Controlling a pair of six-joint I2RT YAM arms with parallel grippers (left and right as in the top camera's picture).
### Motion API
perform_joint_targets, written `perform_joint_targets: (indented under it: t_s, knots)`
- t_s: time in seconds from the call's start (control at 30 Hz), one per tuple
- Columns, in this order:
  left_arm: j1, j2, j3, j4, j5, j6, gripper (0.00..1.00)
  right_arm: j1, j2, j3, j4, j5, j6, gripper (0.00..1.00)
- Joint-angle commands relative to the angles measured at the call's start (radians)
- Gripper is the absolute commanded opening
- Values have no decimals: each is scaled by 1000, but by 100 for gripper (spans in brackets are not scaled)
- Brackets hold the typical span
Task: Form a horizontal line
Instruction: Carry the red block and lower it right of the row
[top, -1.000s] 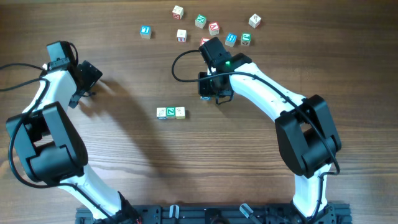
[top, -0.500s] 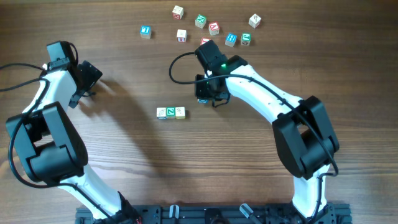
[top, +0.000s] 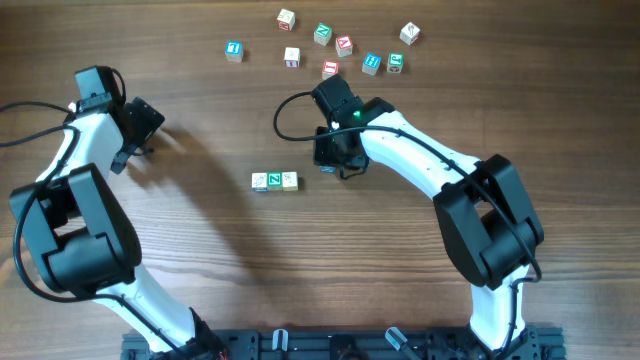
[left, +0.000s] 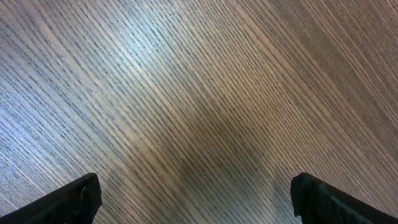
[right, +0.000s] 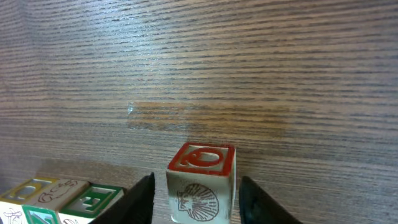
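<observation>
– Grain is running in fine straight streaks across the brown tabletop (top: 200, 250), matte, with a pale sheen in places. Where is the horizontal line lying?

– The horizontal line (top: 274, 181) is sitting a little left of the middle of the overhead frame. It is a short row of small square wooden cubes touching side to side, their tops showing white, green and cream. In the right wrist view its end is poking into the lower left corner.

– What is the right pincer doing?

– The right pincer (right: 196, 196) is hanging just right of that row, its dark fingers (right: 142, 199) standing spread on either side of a red-ringed cube (right: 201, 159). A sliver of wood grain is showing between each finger and the cube, so it is pinching nothing. The cube is resting flat on the tabletop. It is pale-sided and sharp-edged, with a shell drawn in black on its near face. It is sitting apart from the row, with one finger coming down between them.

– And the left pincer?

– The left pincer (left: 196, 193) is hovering at the left of the overhead frame, well apart from every cube. Its black fingertips are peeking from the lower corners of its own view, spread wide, with only bare grain between them.

– Anything else?

– Loose cubes (top: 371, 63) are lying scattered along the top of the overhead frame, turned at odd angles and showing red, green and blue faces.
</observation>
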Motion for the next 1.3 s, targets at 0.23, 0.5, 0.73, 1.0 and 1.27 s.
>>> perform_joint_targets:
  t_s: [0.23,0.5,0.73,1.0,1.27]
  knots:
    - [4,3,3,0,-6,5,100,2,15,-2,29,11,17,73]
    - [4,3,3,0,-6,5,100,-11,15,-2,144,105,-36,99]
    - [4,3,3,0,-6,5,100,-75,15,-2,119,95,68,51]
    - [4,3,3,0,-6,5,100,-74,15,-2,75,63,61,9]
    - [4,3,3,0,-6,5,100,-55,15,-3,15,-71,62,7]
